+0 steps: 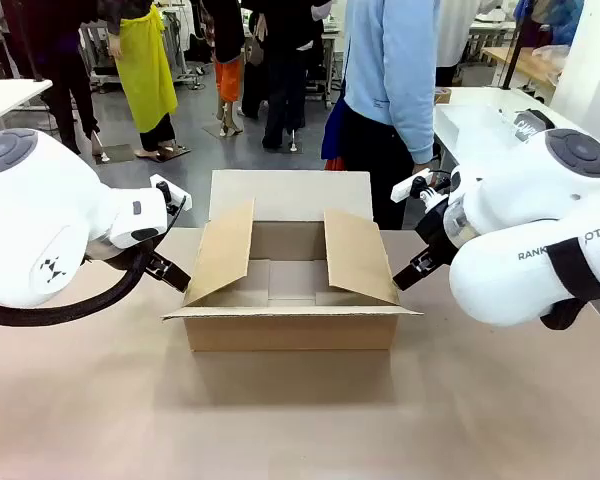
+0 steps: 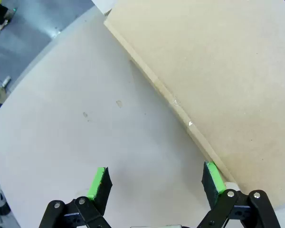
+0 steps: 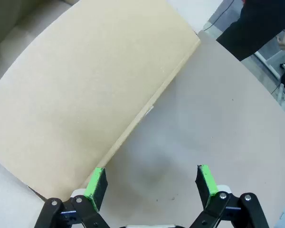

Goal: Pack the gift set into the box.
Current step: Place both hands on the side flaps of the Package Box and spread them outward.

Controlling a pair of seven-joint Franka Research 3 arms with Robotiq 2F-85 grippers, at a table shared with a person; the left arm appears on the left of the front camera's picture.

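Observation:
The box (image 1: 290, 330) stands open in the middle of the table, brown cardboard with its two side flaps raised and its inside bare. My left gripper (image 1: 170, 275) hangs low by the box's left flap (image 2: 218, 71); in the left wrist view this gripper (image 2: 156, 178) is open over the table with nothing between its green pads. My right gripper (image 1: 410, 272) sits beside the right flap (image 3: 85, 85), and in its own view the gripper (image 3: 152, 178) is also open and empty. The gift set is out of view.
A person in a light blue top (image 1: 390, 60) stands at the far side, just behind the box's right corner. A white table (image 1: 480, 125) lies beyond on the right. Bare tabletop (image 1: 300, 420) stretches in front of the box.

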